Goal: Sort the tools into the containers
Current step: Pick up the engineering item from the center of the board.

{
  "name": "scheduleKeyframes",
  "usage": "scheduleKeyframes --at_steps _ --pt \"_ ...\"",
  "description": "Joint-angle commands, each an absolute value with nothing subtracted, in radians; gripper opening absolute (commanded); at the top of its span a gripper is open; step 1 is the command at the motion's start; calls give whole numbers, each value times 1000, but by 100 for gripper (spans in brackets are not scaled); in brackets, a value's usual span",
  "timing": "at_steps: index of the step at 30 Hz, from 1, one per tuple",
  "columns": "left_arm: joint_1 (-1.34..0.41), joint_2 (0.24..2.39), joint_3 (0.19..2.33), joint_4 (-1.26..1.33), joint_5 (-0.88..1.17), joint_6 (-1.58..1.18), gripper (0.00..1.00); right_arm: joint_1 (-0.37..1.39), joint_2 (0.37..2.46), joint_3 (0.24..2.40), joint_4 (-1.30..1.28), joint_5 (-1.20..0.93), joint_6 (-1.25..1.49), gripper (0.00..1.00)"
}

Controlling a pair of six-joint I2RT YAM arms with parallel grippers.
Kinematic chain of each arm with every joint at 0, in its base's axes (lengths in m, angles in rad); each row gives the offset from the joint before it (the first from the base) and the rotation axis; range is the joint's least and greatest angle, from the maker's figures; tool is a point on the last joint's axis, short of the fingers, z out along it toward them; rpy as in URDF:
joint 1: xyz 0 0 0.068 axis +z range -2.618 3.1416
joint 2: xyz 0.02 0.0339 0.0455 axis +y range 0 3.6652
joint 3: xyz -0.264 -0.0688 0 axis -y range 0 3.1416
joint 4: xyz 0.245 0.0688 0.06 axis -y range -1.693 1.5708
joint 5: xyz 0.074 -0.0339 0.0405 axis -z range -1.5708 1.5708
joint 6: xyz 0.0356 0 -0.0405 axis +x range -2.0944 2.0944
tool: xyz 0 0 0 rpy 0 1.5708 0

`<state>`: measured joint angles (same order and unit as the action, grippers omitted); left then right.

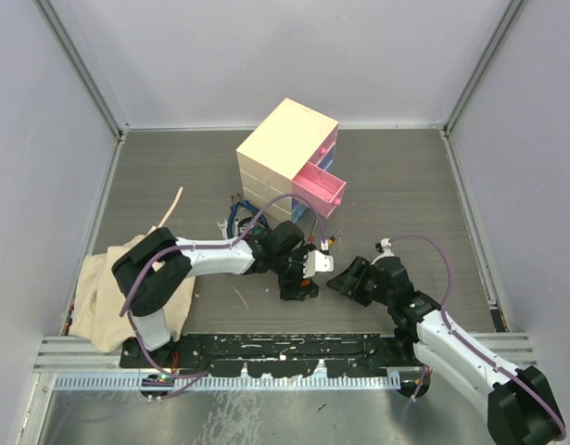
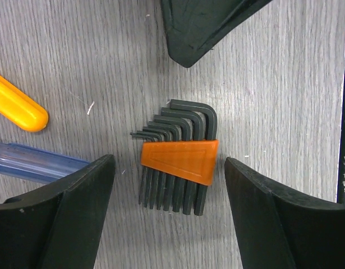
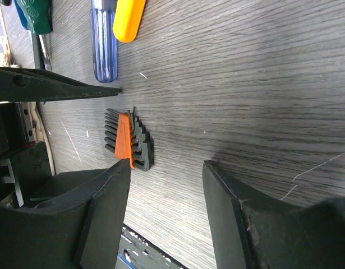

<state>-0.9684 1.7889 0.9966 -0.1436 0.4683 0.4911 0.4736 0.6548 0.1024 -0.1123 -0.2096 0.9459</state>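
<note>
**Hex key set between spread left fingers; pink drawer open**

Left wrist view: looks straight down on hex key set (image 2: 178,159), black L-shaped keys in an orange plastic holder, flat on grey wood-grain table (image 2: 273,84). Long axis up-down in frame, bent ends at top, hooking left. Left gripper (image 2: 169,174) released, one finger each side of the set, touching neither. Rounded orange handle (image 2: 18,109) and clear blue handle (image 2: 37,162) at left edge.

Right wrist view: same set seen low and side-on, just beyond the left-hand finger. Right gripper (image 3: 166,168) parted, nothing between the fingers. Adds dark green handle (image 3: 35,14), unseen from the left wrist.

Top view: only one showing cream box-shaped chest (image 1: 283,148), set at an angle mid-table, pink drawer (image 1: 320,188) standing open; contents not discernible. Both grippers near each other, apart from the chest. Hex key set not made out here. Thin pale wooden stick (image 1: 174,208) and beige cloth (image 1: 104,287) at left.
</note>
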Motion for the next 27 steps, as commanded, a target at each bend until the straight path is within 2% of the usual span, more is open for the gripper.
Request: scheduleKeyframes --at_steps 1,8,19,27 --pt "-971 1775 997 -222 506 493 79 470 681 98 -85 -219 934 60" --pt "-1000 1810 1009 -214 470 479 73 469 689 96 -80 -216 936 60" --pt "-1002 1809 1003 -254 433 487 45 470 678 95 -92 -208 949 60" --pt "-996 1738 948 -155 425 302 44 470 647 82 -78 -217 996 60"
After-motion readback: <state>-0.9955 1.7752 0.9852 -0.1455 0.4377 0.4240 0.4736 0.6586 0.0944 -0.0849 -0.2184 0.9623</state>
